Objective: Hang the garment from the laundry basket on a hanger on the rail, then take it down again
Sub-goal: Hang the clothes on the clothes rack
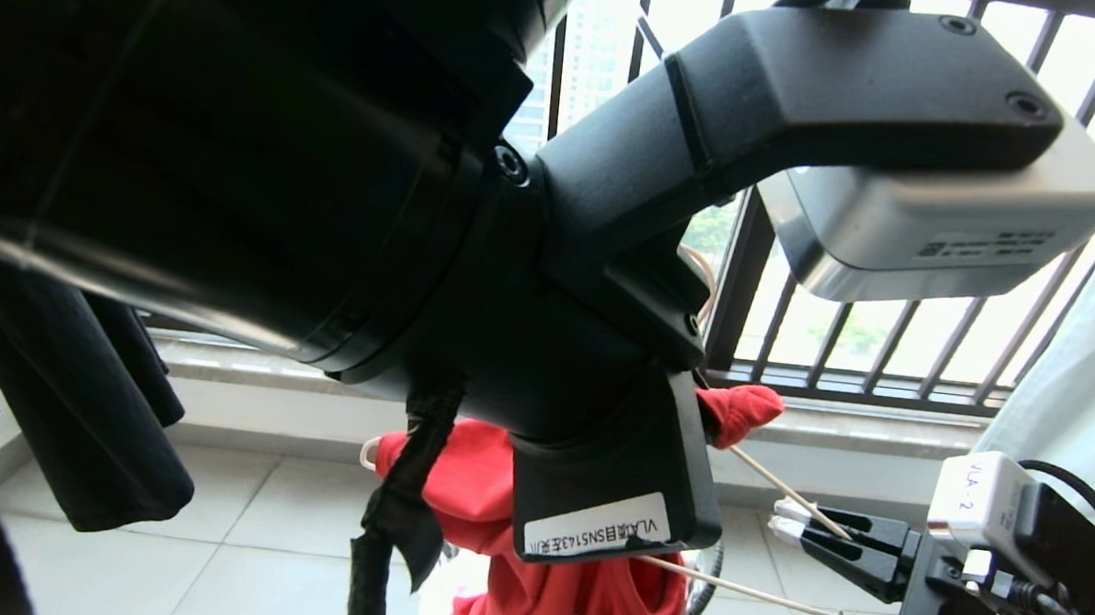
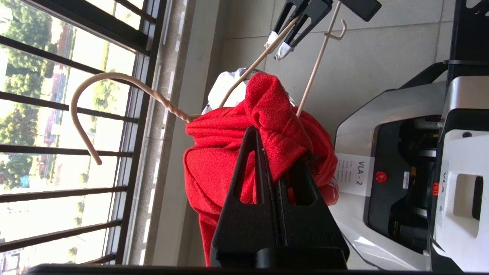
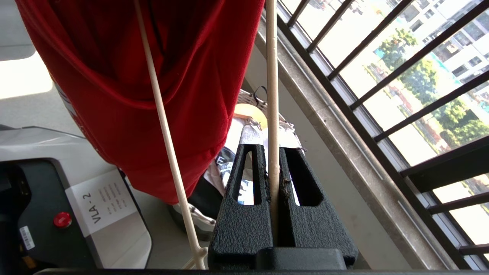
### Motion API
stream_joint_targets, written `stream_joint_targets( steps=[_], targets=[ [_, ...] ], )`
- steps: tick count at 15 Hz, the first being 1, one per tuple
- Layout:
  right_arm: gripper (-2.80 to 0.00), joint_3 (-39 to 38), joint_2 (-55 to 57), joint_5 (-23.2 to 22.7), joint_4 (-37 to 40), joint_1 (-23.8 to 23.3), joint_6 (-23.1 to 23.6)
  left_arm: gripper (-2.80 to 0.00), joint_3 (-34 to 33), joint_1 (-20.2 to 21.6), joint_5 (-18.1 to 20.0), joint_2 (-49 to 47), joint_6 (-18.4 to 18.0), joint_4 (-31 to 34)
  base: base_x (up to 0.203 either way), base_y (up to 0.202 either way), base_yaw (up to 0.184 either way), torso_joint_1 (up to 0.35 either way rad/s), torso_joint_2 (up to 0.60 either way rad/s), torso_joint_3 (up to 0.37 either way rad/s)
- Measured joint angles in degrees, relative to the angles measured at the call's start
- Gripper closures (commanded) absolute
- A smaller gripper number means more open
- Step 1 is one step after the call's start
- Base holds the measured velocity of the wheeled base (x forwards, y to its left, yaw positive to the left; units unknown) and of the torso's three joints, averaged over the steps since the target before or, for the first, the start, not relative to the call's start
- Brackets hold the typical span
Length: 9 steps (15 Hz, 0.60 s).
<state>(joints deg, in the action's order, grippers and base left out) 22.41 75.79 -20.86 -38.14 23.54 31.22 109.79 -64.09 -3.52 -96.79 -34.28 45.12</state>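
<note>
The pale tiled floor (image 1: 184,534) carries the laundry basket (image 3: 252,100).

Left arm (image 1: 321,155): matte black cylindrical housing ending in an angular black bracket with recessed screws, bearing a silver-grey camera module (image 1: 937,225). Below the module, a white label with black print; beside the label, a black fabric-wrapped cable. Right gripper (image 1: 788,522): black textured fingers with slotted openings and white-taped tips. Base (image 2: 382,152): white shell, "VLA-2" label, red button.

Red garment (image 2: 225,160), cream wire hanger (image 2: 114,82), black balcony bars (image 3: 420,57)
</note>
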Motion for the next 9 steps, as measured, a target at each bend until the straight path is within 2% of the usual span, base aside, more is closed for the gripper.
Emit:
stream_joint_targets(
  steps=[2, 3, 9],
  targets=[
    [0.0, 0.0, 0.0, -0.1, 0.0, 0.0, 0.0, 0.0, 0.6, 0.0, -1.7, 0.0, 0.0, 1.0, 0.0, 0.0, 0.0, 0.0, 0.0, 0.0],
    [0.0, 0.0, 0.0, -0.1, 0.0, 0.0, 0.0, -2.8, 0.9, 0.0, -2.2, 0.0, 0.1, 1.8, 0.0, 0.0, 0.0, 0.0, 0.0, 0.0],
    [0.0, -0.2, -0.1, 0.0, 0.0, 0.0, 0.0, -2.8, 1.4, 0.1, -2.0, 0.5, 0.6, 1.2, 0.0, 0.0, 0.0, 0.0, 0.0, 0.0]
  ],
)
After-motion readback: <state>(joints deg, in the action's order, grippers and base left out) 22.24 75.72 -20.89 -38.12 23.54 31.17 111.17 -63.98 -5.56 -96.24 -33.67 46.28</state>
